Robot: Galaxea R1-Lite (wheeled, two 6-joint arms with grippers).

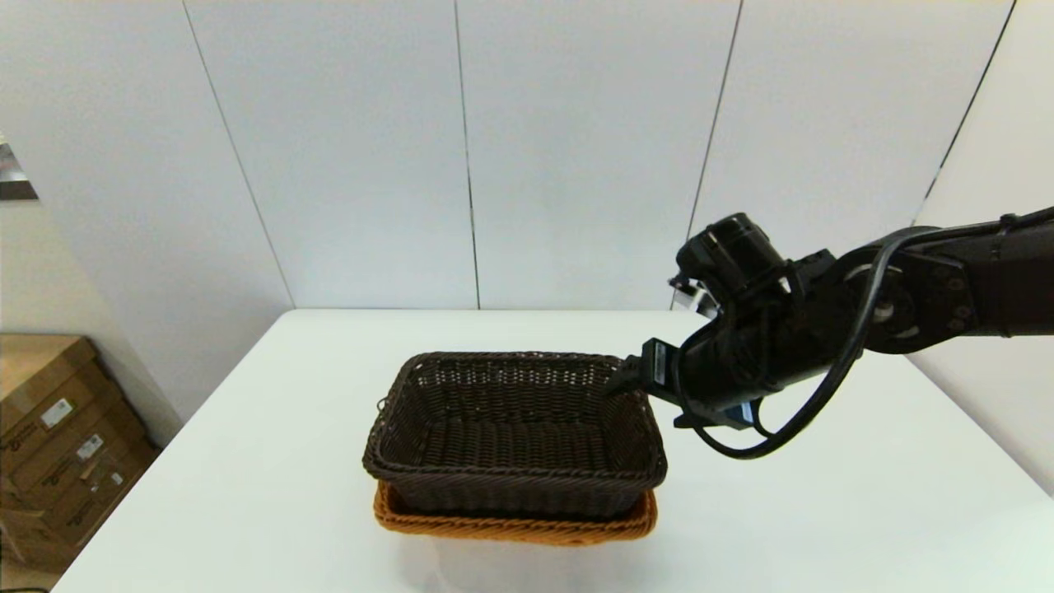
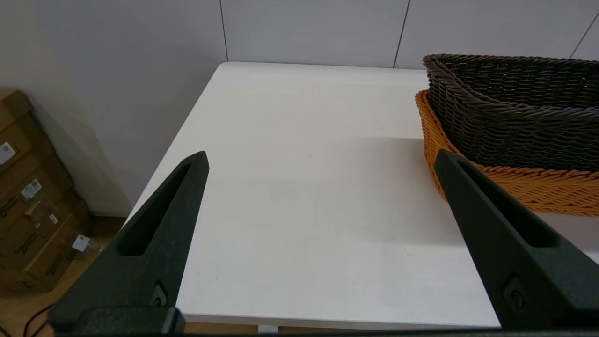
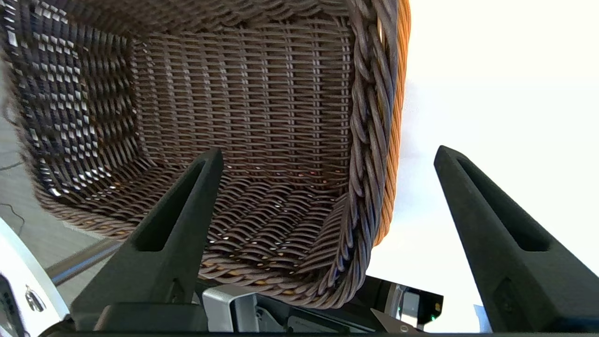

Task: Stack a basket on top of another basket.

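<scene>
The dark brown basket (image 1: 515, 428) sits nested inside the orange-tan basket (image 1: 510, 527) near the table's front middle, with only the orange rim showing below it. My right gripper (image 1: 627, 380) is at the dark basket's far right corner. In the right wrist view this gripper (image 3: 326, 152) is open and straddles the dark basket's rolled rim (image 3: 369, 140), one finger over the inside and one outside, with the orange basket (image 3: 395, 140) just beyond the rim. My left gripper (image 2: 320, 157) is open and empty, off to the left of both baskets (image 2: 514, 107).
The white table (image 1: 823, 511) has bare surface on both sides of the baskets. Cardboard boxes (image 1: 58, 436) stand on the floor past its left edge. A panelled wall closes the back.
</scene>
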